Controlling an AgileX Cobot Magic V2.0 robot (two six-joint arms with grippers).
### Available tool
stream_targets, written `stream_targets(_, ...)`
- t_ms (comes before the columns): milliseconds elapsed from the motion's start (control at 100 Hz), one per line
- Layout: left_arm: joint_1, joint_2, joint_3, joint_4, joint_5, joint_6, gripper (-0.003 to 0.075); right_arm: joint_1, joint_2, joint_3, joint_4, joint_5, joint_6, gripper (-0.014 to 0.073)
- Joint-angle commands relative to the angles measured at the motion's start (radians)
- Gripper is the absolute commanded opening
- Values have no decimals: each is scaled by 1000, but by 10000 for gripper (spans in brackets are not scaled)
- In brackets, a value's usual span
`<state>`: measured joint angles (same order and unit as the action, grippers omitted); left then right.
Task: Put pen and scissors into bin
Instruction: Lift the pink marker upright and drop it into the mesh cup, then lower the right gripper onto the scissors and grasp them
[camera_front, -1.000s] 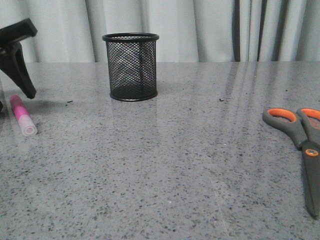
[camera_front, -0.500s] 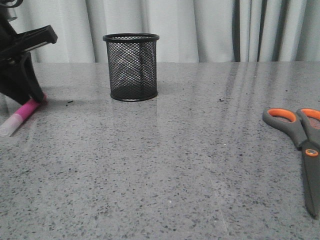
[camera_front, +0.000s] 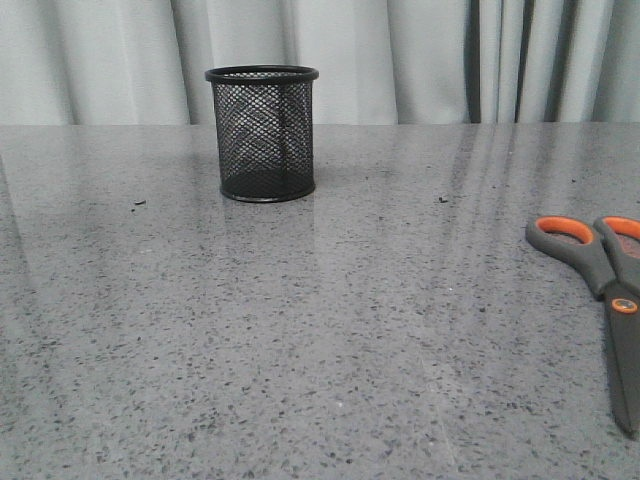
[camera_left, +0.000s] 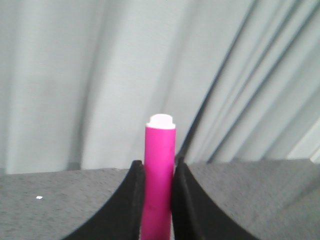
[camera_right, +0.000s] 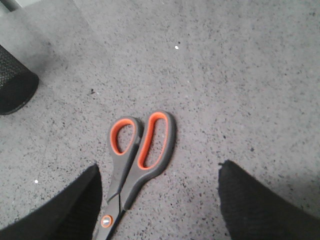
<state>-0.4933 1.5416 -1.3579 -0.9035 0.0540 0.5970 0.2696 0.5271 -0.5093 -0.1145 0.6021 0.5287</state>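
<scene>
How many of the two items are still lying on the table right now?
1. The scissors lie flat at the table's right edge, below the open right hand. The pen is off the table, clamped in the left hand; nothing shows inside the bin.

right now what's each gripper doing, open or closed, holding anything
Left gripper: closed on the pen, which stands up between the jaws.
Right gripper: open, empty, above the scissors on the table.
</scene>
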Motion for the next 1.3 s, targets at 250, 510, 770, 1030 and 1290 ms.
stream_targets(250, -47, 156, -33, -19, -98, 28, -18, 2, 10, -36, -22, -46, -2, 451)
stream_targets(510, -47, 179, -33, 74, -94, 28, 98, 2, 10, -36, -22, -32, -2, 451)
stream_targets(770, -43, 81, -33, 112, -88, 28, 477, 2, 10, -36, -22, -37, -2, 451)
stream_targets(1030, -43, -204, -33, 135, -35, 28, 439, 41, 69, -123, 264, -35, -197, 420)
stream_targets(1290, -43, -376, -33, 135, 69, 28, 439, 173, 422, -380, 238, 238, -262, 410)
